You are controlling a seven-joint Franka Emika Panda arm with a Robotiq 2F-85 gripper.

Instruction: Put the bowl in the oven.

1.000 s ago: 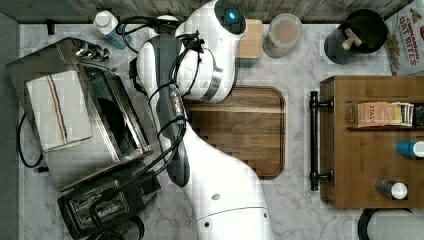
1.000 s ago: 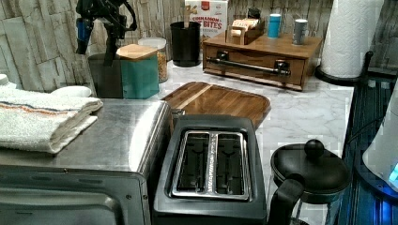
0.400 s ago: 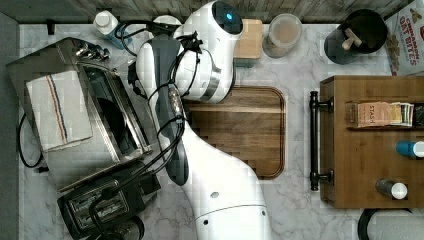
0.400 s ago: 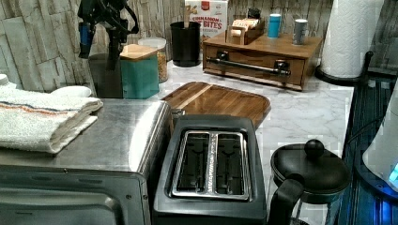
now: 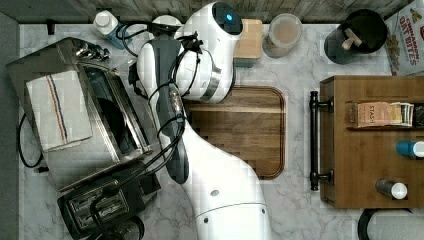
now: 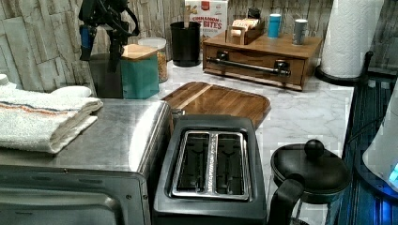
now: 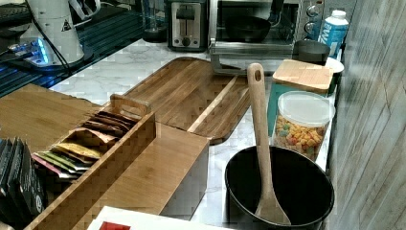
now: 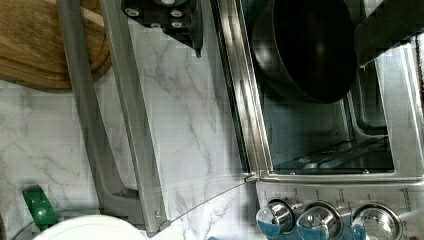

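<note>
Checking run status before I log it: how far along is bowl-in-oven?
Done: the bowl sits inside the oven, on its rack in the right view. The door is dropped open. In hand: the gripper hangs above the opening, its fingers spread and not clamping the bowl. Left: pull the arm clear; the door is not yet closed, if that counts.

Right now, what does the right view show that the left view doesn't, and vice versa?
Right view, not left view: the bowl sitting inside the oven, with the glass door dropped open. Left view, not right view: a folded towel on the oven's top and a paper towel roll. Both: the wooden cutting board, the black toaster and the teal canister.
</note>
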